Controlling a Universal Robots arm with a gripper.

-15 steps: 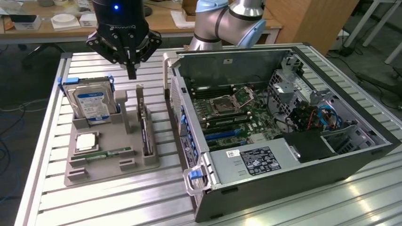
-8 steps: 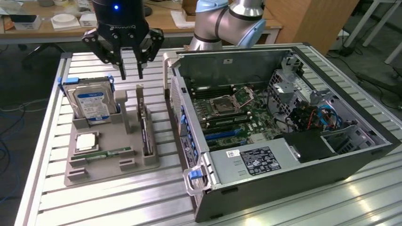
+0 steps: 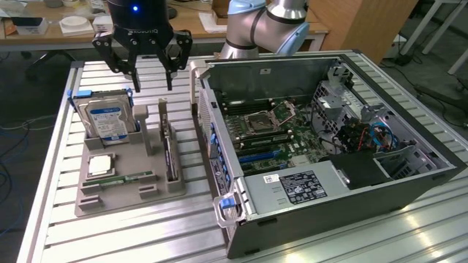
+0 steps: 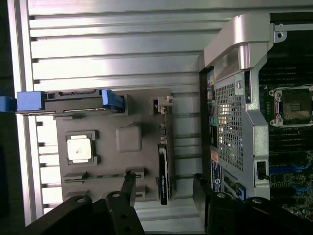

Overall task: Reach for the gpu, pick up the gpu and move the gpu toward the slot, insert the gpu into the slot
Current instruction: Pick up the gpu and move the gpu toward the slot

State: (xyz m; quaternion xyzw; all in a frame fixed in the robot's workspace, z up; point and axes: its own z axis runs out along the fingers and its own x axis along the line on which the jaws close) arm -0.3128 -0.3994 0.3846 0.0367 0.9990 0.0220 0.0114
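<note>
**One gpu, parked in its holder**

Four parts are held in one gray holder (image 3: 120, 194): one hard drive (image 3: 106, 118), one processor (image 3: 101, 164), one memory stick (image 3: 131, 177) and one gpu (image 3: 170, 159) (on edge, along the exterior view's right side). The gripper (image 3: 152, 82) is held wide open and empty above the gpu.

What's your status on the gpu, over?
Tool open, empty, above holder. Gpu upright in holder, untouched. Nothing blocking it.

table (image 3: 131, 235): ribbed bare metal, shiny | holder (image 3: 120, 198): grey matt plastic | gpu (image 3: 170, 159): dark matt card | hard drive (image 3: 106, 118): silver metal, glossy label | computer case (image 3: 343, 216): dark matt metal
</note>
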